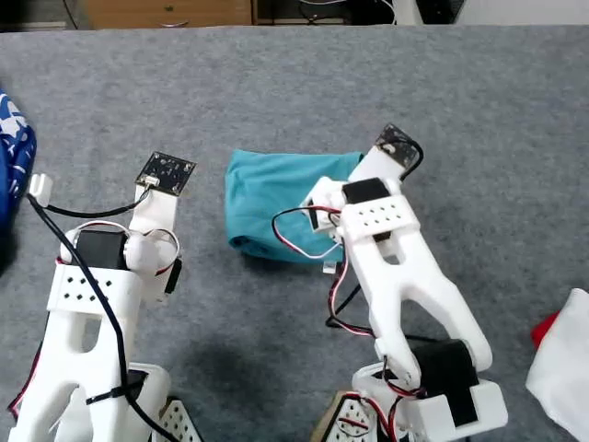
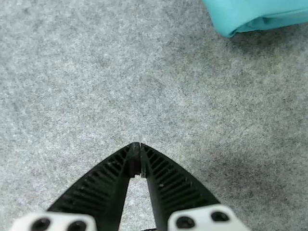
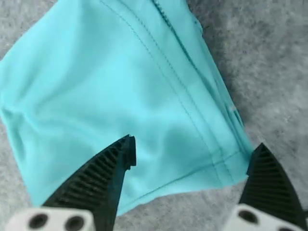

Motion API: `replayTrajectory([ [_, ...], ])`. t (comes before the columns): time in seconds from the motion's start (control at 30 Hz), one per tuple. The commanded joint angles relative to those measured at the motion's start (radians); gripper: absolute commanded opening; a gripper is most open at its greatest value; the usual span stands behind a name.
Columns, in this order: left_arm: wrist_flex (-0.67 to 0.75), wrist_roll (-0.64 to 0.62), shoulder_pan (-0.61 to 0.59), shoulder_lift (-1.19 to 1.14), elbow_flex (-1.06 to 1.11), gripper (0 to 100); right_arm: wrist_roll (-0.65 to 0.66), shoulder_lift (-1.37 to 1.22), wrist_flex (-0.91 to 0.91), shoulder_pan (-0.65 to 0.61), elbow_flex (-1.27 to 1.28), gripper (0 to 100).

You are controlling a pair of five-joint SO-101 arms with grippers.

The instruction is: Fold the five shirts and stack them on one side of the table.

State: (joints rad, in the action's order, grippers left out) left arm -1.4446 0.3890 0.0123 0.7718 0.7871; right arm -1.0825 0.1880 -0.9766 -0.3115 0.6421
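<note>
Teal shirt [image 1: 274, 207]: folded into a compact, roughly rectangular bundle, lying flat on the grey table [image 1: 479, 110]. In the right wrist view the shirt [image 3: 120, 91] shows a smooth top layer, with stitched seams running along one side and layered edges at that side. No gripper is touching it.

Right arm [image 1: 405, 276]: stands on the near side of the shirt, and its wrist reaches over the shirt's right edge. Right gripper [image 3: 195, 144]: jaws released and spread wide. One fingertip is above the fabric and the other is above bare table just off the shirt's seamed edge. Nothing is between the jaws.

Left arm [image 1: 92, 295]: stands to the left of the shirt and apart from it. Left gripper [image 2: 136, 155]: jaws clenched, tips meeting, with nothing held. It points down at bare table. In the left wrist view one rounded corner of the shirt [image 2: 260, 17] lies well apart from the tips.

Blue cloth [image 1: 14, 157]: patterned, at the table edge far to the left of the shirt, beyond the left arm. It is partly cut off, so its fold cannot be judged.

White cloth [image 1: 566, 364]: far to the right of the shirt and nearer the arm bases, also partly cut off. Red cloth [image 1: 545, 327]: a small piece touching the white cloth on the side towards the shirt. I cannot tell what garment it is.

Wooden furniture [image 1: 166, 11] stands beyond the table, on the far side of the shirt.
</note>
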Motion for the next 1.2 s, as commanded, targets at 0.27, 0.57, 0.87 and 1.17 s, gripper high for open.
replayTrajectory([
  [0.27,0.012,-0.051,-0.011,0.024,0.071,2,-0.077,-0.116,0.169,0.012,0.073,36.8],
  [0.57,0.012,-0.052,-0.011,0.024,0.077,2,-0.08,-0.282,0.173,0.039,-0.005,30.8],
  [0.87,0.015,-0.052,-0.011,0.024,0.077,2,-0.058,-0.282,0.173,0.113,-0.008,1.0],
  [1.17,0.012,-0.052,-0.011,0.024,0.077,2,-0.023,-0.28,-0.118,0.113,-0.222,0.5],
])
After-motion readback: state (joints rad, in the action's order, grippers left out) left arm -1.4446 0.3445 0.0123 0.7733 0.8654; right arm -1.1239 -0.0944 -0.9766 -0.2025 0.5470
